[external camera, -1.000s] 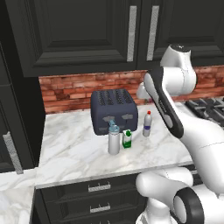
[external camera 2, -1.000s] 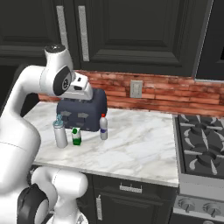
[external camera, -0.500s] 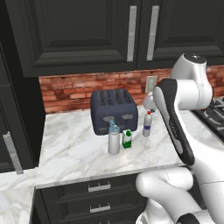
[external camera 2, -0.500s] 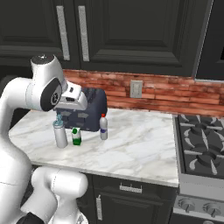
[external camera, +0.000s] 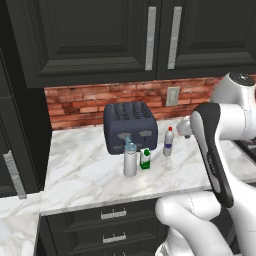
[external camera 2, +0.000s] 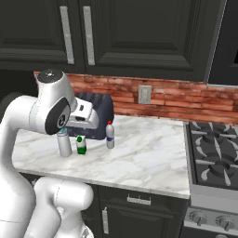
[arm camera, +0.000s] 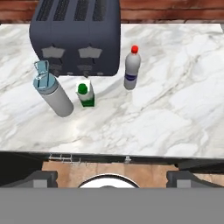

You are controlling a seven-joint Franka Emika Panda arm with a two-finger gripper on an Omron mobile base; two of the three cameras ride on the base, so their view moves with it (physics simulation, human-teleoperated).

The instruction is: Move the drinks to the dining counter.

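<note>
Gripper (arm camera: pixel 109 177) up over the counter's front edge, finger tips spread wide apart, nothing between 'em. All three drinks stand on the veined white marble worktop (external camera: pixel 90 175), in front of the boxy dark toaster (external camera: pixel 130 126): cylindrical grey metal bottle (external camera: pixel 130 159) w/ light-blue cap, squat green-and-white carton (external camera: pixel 145 158) just beside it, slim clear bottle (external camera: pixel 169 142), red cap, purple label, writing too small to read. Contents: can't tell. Brick backsplash (external camera: pixel 75 102) behind.

Matt metal bottle (arm camera: pixel 56 96) — glossy marble worktop (arm camera: pixel 175 109)
</note>
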